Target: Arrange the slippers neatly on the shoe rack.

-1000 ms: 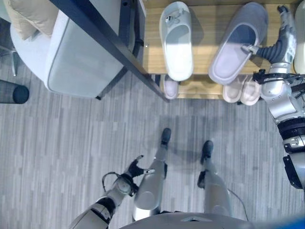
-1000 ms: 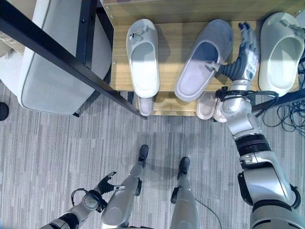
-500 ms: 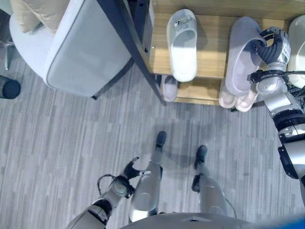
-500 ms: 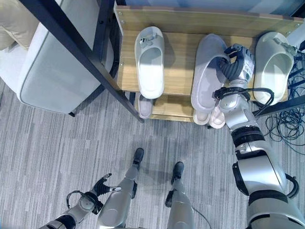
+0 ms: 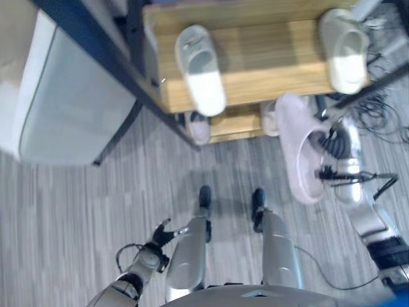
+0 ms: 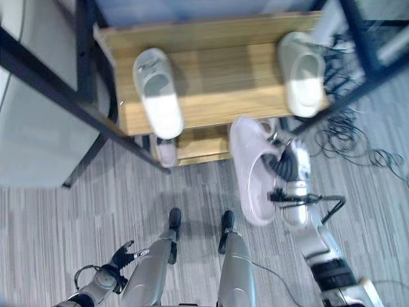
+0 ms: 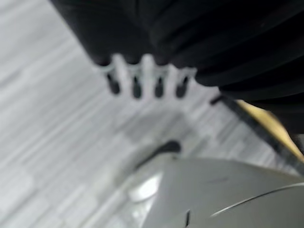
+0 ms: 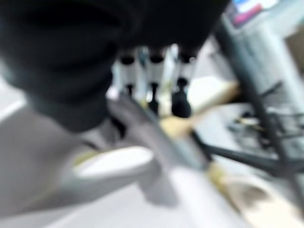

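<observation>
1. Nearest, at the lower left, the left hand (image 5: 161,234) hangs low by the robot's side over the grey floor (image 5: 77,211), just as it did a second ago. Its fingers are loosely spread and relaxed, grasping nothing; its wrist view shows them straight over the floor.

2. Further out on the right, the right hand (image 6: 285,171) has come back off the shoe rack (image 6: 211,77). It is clenched round the edge of the large grey slipper (image 6: 250,169), fingers tucked into the opening. A second ago that slipper lay slanted on the top shelf; half a second ago it was straighter there with the hand already on it. Now it is off the shelf, carried out over the floor in front of the rack.

3. Behind it, on the lower shelf, pale slippers (image 5: 199,126) peek out from under the top board.

4. Farthest, on the top shelf, one white slipper (image 6: 156,93) sits at the left and another white slipper (image 6: 303,71) at the right, both toes pointing away. The middle of the shelf between them is now bare.

5. My reading: the head camera has also swung, so much of the shift is its own. Still, the lift looks real, and the grey slipper probably wants setting down again squarely, parallel to its neighbours.
</observation>
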### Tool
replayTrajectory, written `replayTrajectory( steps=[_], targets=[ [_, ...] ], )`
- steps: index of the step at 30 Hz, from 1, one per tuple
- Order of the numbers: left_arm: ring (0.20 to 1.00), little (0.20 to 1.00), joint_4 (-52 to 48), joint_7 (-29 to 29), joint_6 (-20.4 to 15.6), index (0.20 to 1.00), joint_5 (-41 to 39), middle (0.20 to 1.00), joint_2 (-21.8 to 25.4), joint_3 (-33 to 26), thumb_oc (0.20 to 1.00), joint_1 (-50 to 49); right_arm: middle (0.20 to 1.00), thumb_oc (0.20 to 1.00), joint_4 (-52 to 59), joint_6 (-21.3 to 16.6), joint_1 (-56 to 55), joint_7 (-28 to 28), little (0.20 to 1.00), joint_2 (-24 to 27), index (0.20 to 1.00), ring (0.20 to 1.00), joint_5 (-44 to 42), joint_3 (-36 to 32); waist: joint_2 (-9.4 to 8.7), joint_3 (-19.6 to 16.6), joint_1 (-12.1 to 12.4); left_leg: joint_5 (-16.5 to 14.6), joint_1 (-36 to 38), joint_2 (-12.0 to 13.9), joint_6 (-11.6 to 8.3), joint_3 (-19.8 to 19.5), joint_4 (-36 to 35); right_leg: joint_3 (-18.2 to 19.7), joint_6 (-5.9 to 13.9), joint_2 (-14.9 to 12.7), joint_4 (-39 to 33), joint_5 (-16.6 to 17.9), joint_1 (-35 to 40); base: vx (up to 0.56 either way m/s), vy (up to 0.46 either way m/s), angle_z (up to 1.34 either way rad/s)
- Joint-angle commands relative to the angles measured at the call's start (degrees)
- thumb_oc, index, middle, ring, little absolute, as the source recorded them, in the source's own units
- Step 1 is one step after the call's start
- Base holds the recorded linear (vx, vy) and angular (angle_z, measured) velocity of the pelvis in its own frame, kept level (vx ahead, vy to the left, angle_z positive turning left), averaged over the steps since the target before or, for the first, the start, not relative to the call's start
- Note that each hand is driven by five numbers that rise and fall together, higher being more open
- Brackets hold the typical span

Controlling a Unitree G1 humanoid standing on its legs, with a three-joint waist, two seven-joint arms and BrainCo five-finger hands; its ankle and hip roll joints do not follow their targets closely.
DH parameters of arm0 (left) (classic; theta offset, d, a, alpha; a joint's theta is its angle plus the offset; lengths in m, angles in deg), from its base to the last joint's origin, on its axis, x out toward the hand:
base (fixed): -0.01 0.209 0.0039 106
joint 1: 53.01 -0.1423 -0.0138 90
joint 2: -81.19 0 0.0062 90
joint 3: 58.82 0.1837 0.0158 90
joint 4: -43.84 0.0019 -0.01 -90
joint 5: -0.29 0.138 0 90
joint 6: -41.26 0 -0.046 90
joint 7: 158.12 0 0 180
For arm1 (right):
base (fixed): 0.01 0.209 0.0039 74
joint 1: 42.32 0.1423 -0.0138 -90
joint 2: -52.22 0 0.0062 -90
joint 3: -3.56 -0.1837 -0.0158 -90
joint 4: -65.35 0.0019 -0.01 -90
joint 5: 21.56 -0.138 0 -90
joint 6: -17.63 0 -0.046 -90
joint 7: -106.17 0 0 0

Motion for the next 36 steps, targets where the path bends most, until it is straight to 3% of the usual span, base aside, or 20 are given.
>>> replayTrajectory(
  steps=[1, 2, 6, 7, 8, 9, 10, 11, 12, 13, 16, 20, 23, 24, 26, 28, 31, 33, 35, 36],
  targets=[
    [1.0, 1.0, -0.32, 1.28, 0.17, 1.0, -2.63, 1.0, -1.35, -1.35, 1.0, -2.48, 0.2, 0.2, -1.9, -2.04, 4.4, 1.53, 0.2, 3.15, 0.2, 0.2, -0.55, -1.64, 2.35, 3.79, 0.27, -9.34, 9.13, 1.34, -2.97, -1.59, -0.21, -0.81, -1.79, 0.75, -9.58, 3.57, 1.56, 0.19, -0.21, -0.27],
    [1.0, 1.0, -1.46, 1.56, -0.02, 1.0, -2.21, 1.0, -0.99, -0.83, 1.0, -2.49, 0.2, 0.2, -1.08, -1.87, 1.46, 2.17, 0.2, 2.76, 0.2, 0.2, -0.83, -2.44, 2.12, 3.46, 0.1, -10.1, 8.8, 0.51, -3.62, -2.73, 0.82, 0.9, -2.0, 1.07, -13.15, 2.84, 2.96, 0.23, -0.283, -0.15],
    [1.0, 1.0, -4.28, 0.21, -0.9, 1.0, -4.09, 1.0, -0.57, -2.04, 1.0, -3.26, 0.2, 0.2, -0.49, -3.47, 0.9, 2.58, 0.2, 3.7, 0.2, 0.2, -0.24, 0.24, 1.9, 3.27, -0.1, -11.18, 4.65, 0.77, -4.43, -3.48, 8.13, 1.6, -4.05, 2.74, -11.36, 2.33, 3.5, 0.08, -0.183, 0.41],
    [1.0, 1.0, -6.33, -0.58, -1.37, 1.0, -4.87, 1.0, -0.42, -1.6, 1.0, -3.2, 0.2, 0.2, -0.84, -3.91, 0.79, 2.59, 0.2, 3.82, 0.2, 0.2, -0.3, 0.85, 1.92, 3.69, -0.04, -10.35, 1.42, 1.36, -5.14, -4.02, 13.24, 1.1, -5.11, 3.09, -10.64, 1.23, 3.78, -0.01, -0.375, 0.75],
    [1.0, 1.0, -10.58, -1.96, -1.85, 1.0, -6.5, 1.0, 0.08, -1.16, 1.0, -2.6, 0.2, 0.2, -0.79, -3.98, 1.32, 2.15, 0.2, 4.33, 0.2, 0.2, -0.4, 1.6, 1.95, 4.91, 0.17, -5.39, -6.44, 2.7, -5.97, -4.46, 23.53, -0.27, -7.11, 3.32, -9.82, -0.98, 4.01, -0.04, -0.368, 0.77],
    [1.0, 1.0, -11.29, -2.72, -1.85, 1.0, -7.28, 1.0, 0.34, -1.0, 1.0, -2.11, 0.2, 0.2, -2.05, -4.02, 1.46, 1.72, 0.2, 4.3, 0.2, 0.2, -0.65, 1.76, 2.19, 4.69, 0.13, -4.02, -9.63, 3.19, -5.92, -4.5, 24.48, -1.45, -7.84, 3.46, -9.47, -2.32, 3.82, 0.05, -0.266, 1.06],
    [1.0, 1.0, -11.26, -2.7, -1.84, 1.0, -7.28, 1.0, 0.32, -1.02, 1.0, -2.18, 0.2, 0.2, -2.09, -4.02, 1.44, 1.74, 0.2, 4.3, 0.2, 0.2, -0.64, 1.85, 2.62, 4.46, 0.37, -5.59, -8.9, 3.7, -6.21, -4.89, 24.65, -1.11, -7.42, 4.08, -9.01, -3.74, 4.3, 0.22, -0.133, 1.26],
    [1.0, 1.0, -12.94, -3.53, -2.15, 1.0, -8.0, 1.0, 0.51, -0.98, 1.0, -1.19, 0.2, 0.2, -2.72, -3.67, 2.6, 1.08, 0.2, 3.98, 0.2, 0.2, -1.39, 2.11, 2.81, 4.53, 0.81, -5.5, -10.32, 4.86, -6.04, -2.46, 16.23, -2.72, -7.41, 3.78, -8.67, -5.22, 5.16, 0.31, -0.009, 0.94],
    [1.0, 1.0, -12.92, -3.79, -2.36, 1.0, -7.61, 1.0, 0.88, -0.76, 1.0, -0.97, 0.2, 0.2, -3.34, -3.52, 3.57, 0.54, 0.2, 3.87, 0.2, 0.2, -1.3, 2.51, 3.4, 4.63, 1.59, -1.1, -11.62, 6.01, -6.49, -1.19, 9.37, -3.71, -7.3, 4.15, -8.03, -5.75, 5.71, 0.26, 0.056, 0.55],
    [1.0, 1.0, -13.29, -4.15, -2.55, 1.0, -7.55, 1.0, 1.27, -0.64, 1.0, -0.51, 0.2, 0.2, -3.77, -3.23, 4.25, 0.08, 0.2, 3.91, 0.2, 0.2, -1.27, 2.76, 3.79, 4.74, 2.35, 1.95, -12.11, 6.79, -6.73, -0.72, 4.94, -4.28, -7.41, 4.28, -7.38, -5.78, 5.6, 0.14, 0.087, 0.43],
    [1.0, 1.0, -13.0, -4.99, -2.51, 1.0, -7.01, 1.0, 2.55, -1.39, 1.0, -0.17, 0.2, 0.2, -4.4, -2.91, 5.68, -1.11, 0.2, 4.0, 0.2, 0.2, -0.3, 2.82, 2.9, 5.03, 4.29, 6.16, -10.64, 8.36, -6.9, 0.01, -4.48, -4.43, -7.14, 4.12, -4.4, -6.32, 4.02, 0.09, 0.128, 0.2],
    [1.0, 1.0, -4.46, -7.45, -2.14, 1.0, -7.48, 1.0, 1.75, -4.32, 1.0, 2.49, 0.2, 0.2, -6.75, -3.34, 8.93, -0.26, 0.2, 2.7, 0.2, 0.2, 0.22, 6.32, -0.38, 5.37, 4.67, 2.89, -12.2, 3.79, -5.2, -1.56, 1.86, -1.31, -5.78, 2.26, -4.61, -5.14, 5.22, 0.24, 0.259, -0.39],
    [1.0, 1.0, -4.2, -7.6, -1.88, 1.0, -6.58, 1.0, 2.14, -4.65, 1.0, 1.6, 0.2, 0.2, -8.31, -3.57, 8.44, 0.39, 0.2, 0.95, 0.2, 0.2, -0.97, 6.83, -0.99, 5.03, 5.34, 0.49, -10.62, 2.66, -4.28, -1.1, 2.57, -1.35, -4.49, 0.85, -5.3, -3.59, 7.4, 0.17, 0.161, -0.27],
    [1.0, 1.0, -3.82, -8.15, -1.71, 1.0, -7.0, 1.0, 2.73, -5.97, 1.0, 0.88, 0.2, 0.2, -8.9, -3.66, 8.1, 1.07, 0.2, -0.15, 0.2, 0.2, -1.69, 7.6, -0.93, 5.74, 5.06, -0.94, -8.97, 2.15, -2.95, -0.46, 2.91, -0.78, -3.51, -0.19, 0.51, 0.51, 6.0, 0.14, 0.158, 0.04],
    [1.0, 1.0, -3.83, -8.15, -1.71, 1.0, -7.0, 1.0, 2.74, -5.99, 1.0, 0.87, 0.2, 0.2, -8.92, -3.67, 8.13, 1.06, 0.2, -0.17, 0.2, 0.2, -1.69, 7.63, -1.02, 5.76, 5.1, -0.96, -8.95, 2.1, -2.92, -0.35, 2.92, -0.65, -3.47, -0.25, 0.63, 0.47, 5.92, 0.08, 0.068, 0.06],
    [1.0, 1.0, -4.83, -9.12, -2.03, 1.0, -6.76, 1.0, 3.39, -6.3, 1.0, 0.17, 0.2, 0.2, -8.82, -3.68, 6.58, 1.44, 0.2, -0.78, 0.2, 0.2, -0.81, 8.55, 0.4, 6.22, 4.81, -2.54, -7.42, 1.71, -2.17, -1.08, 3.79, 0.68, -3.74, -0.99, 4.88, 1.38, 3.58, 0.19, 0.013, -0.04],
    [1.0, 1.0, -6.47, -10.62, -3.11, 1.0, -7.74, 1.0, 3.55, -5.97, 1.0, 0.72, 0.2, 0.2, -10.54, -3.5, 6.88, 0.89, 0.2, -1.29, 0.2, 0.2, -0.51, 9.8, 0.64, 6.22, 4.14, -3.86, -7.1, 1.7, -3.3, -3.01, 4.42, 1.08, -4.07, -2.72, -2.29, 0.92, 2.02, 0.19, -0.159, 0.15],
    [1.0, 1.0, -7.17, -11.78, -3.97, 1.0, -8.48, 1.0, 3.68, -5.8, 1.0, 1.59, 0.2, 0.2, -11.64, -3.28, 7.55, 0.29, 0.2, -1.36, 0.2, 0.2, -0.66, 10.4, 0.38, 6.22, 3.33, -4.85, -6.66, 1.6, -4.41, -4.95, 4.6, 3.45, -3.07, -2.91, -9.77, 2.88, 0.4, 0.18, -0.287, 0.22],
    [1.0, 1.0, -8.49, -12.5, -4.43, 1.0, -9.22, 1.0, 3.93, -5.52, 1.0, 2.37, 0.2, 0.2, -11.89, -3.33, 7.86, -0.01, 0.2, -1.17, 0.2, 0.2, -0.72, 10.66, 0.27, 6.22, 3.07, -5.06, -7.1, 1.51, -4.91, -6.21, 5.08, 4.29, -2.41, -2.94, -11.82, 4.07, -0.61, 0.11, -0.366, 0.41],
    [1.0, 1.0, -12.27, -13.22, -5.23, 1.0, -8.3, 1.0, 4.38, -4.34, 1.0, 2.76, 0.2, 0.2, -13.26, -3.59, 7.73, -1.11, 0.2, -1.65, 0.2, 0.2, -1.32, 10.71, -0.24, 6.22, 3.2, -5.51, -10.93, 0.68, -5.59, -7.7, 9.56, 4.8, -2.06, -3.55, -13.67, 3.66, 0.2, 0.09, -0.52, 0.63]
  ],
)
